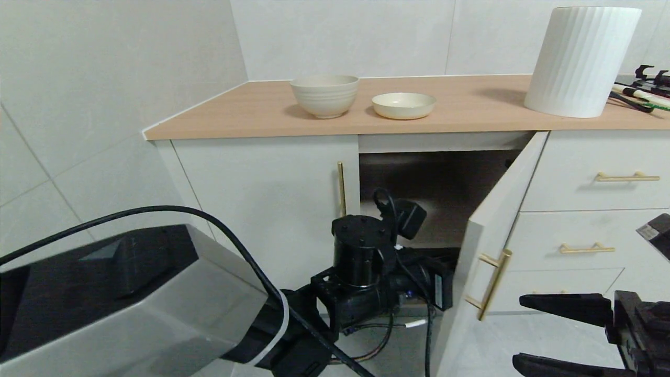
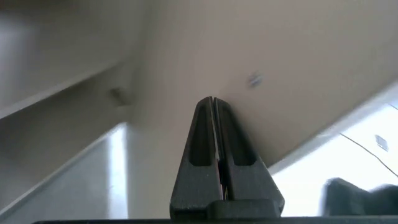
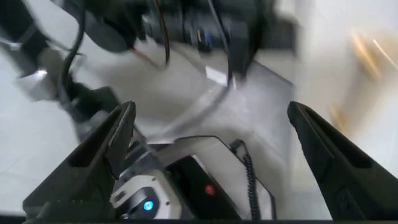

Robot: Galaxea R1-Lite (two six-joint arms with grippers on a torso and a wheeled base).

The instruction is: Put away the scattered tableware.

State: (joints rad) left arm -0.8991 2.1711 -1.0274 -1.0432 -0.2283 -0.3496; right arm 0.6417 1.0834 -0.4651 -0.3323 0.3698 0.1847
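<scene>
A home kitchen: wooden countertop [image 1: 471, 111], white cabinets [image 1: 261, 199] with brass handles [image 1: 626, 177], tiled walls [image 1: 104, 78].

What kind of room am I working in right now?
Probably a kitchen: a wooden countertop holding a bowl and a shallow dish, an open cabinet door beneath, drawers beside it, tiled walls.

Matt ceramic bowl [image 1: 324, 95]; wood-look countertop [image 1: 471, 104] — smooth.
</scene>
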